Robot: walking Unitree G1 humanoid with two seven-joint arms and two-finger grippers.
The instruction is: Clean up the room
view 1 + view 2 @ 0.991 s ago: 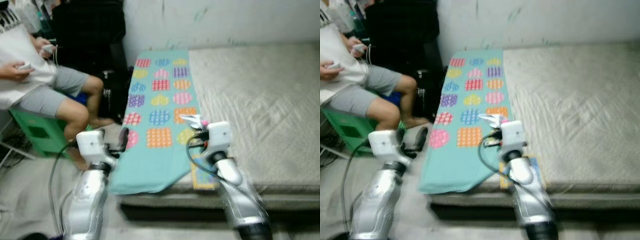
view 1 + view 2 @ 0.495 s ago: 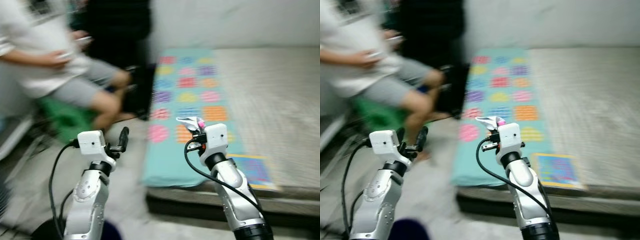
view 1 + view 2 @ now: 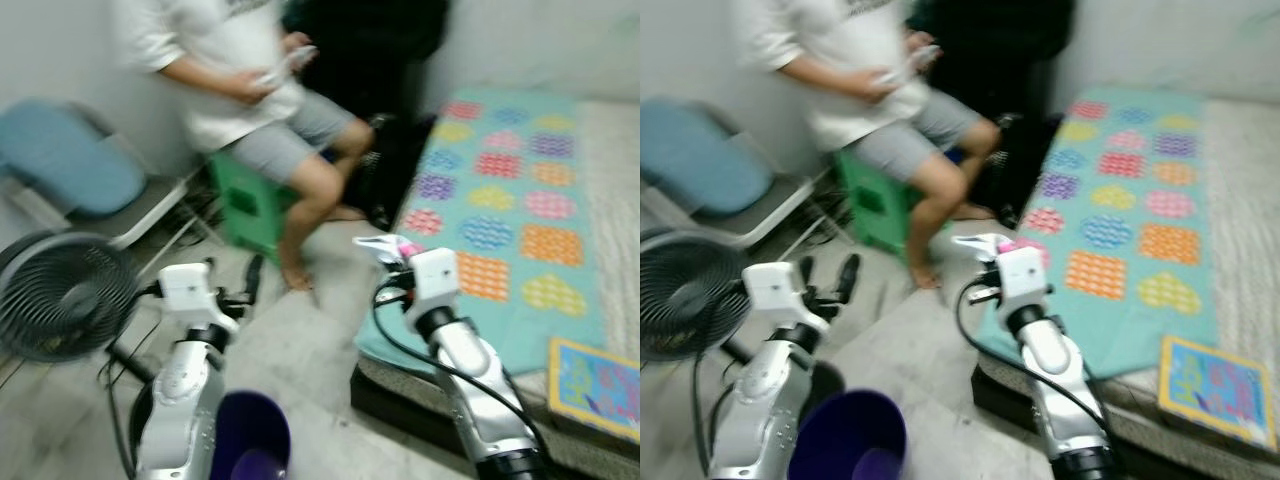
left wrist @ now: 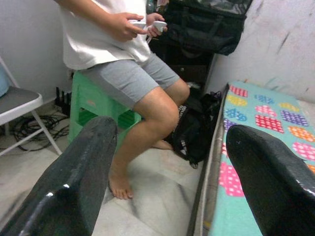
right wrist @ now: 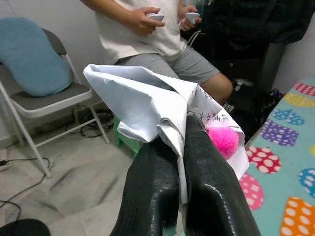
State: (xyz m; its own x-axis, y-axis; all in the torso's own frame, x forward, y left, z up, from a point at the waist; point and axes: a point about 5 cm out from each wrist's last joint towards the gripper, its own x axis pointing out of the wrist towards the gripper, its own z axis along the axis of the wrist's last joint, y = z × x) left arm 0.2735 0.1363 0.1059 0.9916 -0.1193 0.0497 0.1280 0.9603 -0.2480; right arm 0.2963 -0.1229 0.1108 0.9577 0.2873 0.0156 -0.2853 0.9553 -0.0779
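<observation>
A pale wall (image 4: 295,44) and grey floor (image 4: 157,196) frame a low bed (image 3: 610,150) — beside it a green stool (image 4: 91,110), folding chair (image 5: 49,98) and fan (image 3: 55,295).

- You get handwriting on the crumpled white paper (image 5: 147,103) pinched in the right gripper (image 5: 184,147): a short line of dark characters near its 3 o'clock edge, just above the pink pom-pom (image 5: 224,140); too small and creased for you to read.
- You can see dark print on the person's white shirt (image 3: 855,60) at the 12 o'clock edge of the head views; blurred and cut off, not readable.
- The picture book (image 3: 595,385) on the mattress at 4 o'clock shows you coloured cover art; no lettering can be made out.
- Nothing else carries text you can read.
</observation>
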